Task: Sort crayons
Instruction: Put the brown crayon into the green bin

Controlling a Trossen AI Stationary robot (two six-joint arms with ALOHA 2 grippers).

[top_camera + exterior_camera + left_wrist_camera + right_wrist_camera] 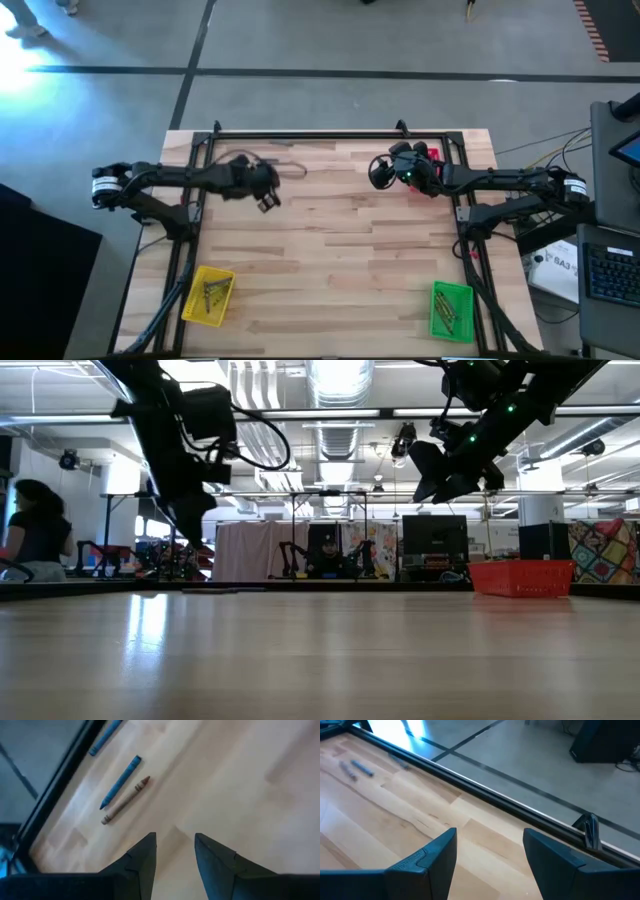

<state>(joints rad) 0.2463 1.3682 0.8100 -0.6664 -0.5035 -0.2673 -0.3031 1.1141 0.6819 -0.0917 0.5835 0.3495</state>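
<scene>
Floor: grey concrete w/ dark lines, glare patch at one corner. Ceiling: exposed ducts, strip lights. Seated person at room edge. Monitors, curtain partition in bkgd. Laptop beside table.

bright overhead lights; glare on the floor; left wrist view slightly blurred
</scene>
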